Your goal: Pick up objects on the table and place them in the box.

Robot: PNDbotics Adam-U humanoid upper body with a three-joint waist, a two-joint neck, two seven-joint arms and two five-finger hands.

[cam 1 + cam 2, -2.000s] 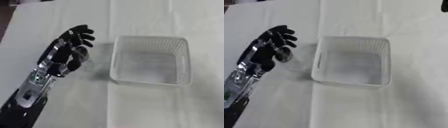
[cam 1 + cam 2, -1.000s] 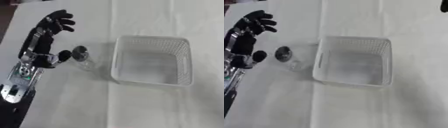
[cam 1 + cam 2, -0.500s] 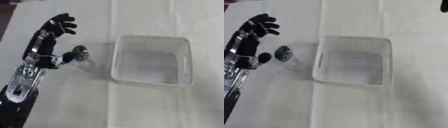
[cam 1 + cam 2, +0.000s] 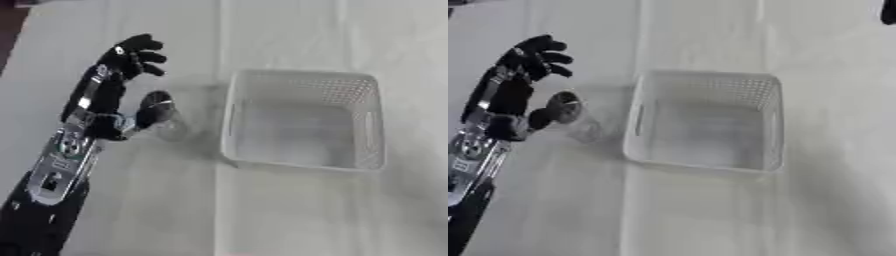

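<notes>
A small clear container [image 4: 170, 127] with a dark round top [image 4: 157, 99] lies on the white tablecloth, just left of the white mesh box [image 4: 304, 83]. My left hand [image 4: 103, 98] is black and comes in from the lower left. Its fingers [image 4: 132, 53] stretch up and away, past the container. Its thumb [image 4: 145, 116] lies against the container's left side by the dark top, and the hand is open. Nothing shows inside the box. Of my right arm only a dark bit [image 4: 888, 12] shows at the top right corner of the right eye view.
White cloth [image 4: 289, 215] covers the table in front of and to the right of the box. A fold line [image 4: 219, 210] runs down the cloth near the box's left wall. A dark edge [image 4: 10, 30] lies at the far left.
Two seconds ago the left hand was at the container. It moved off to the left and has since drifted back until the thumb is beside it. The box has stayed put.
</notes>
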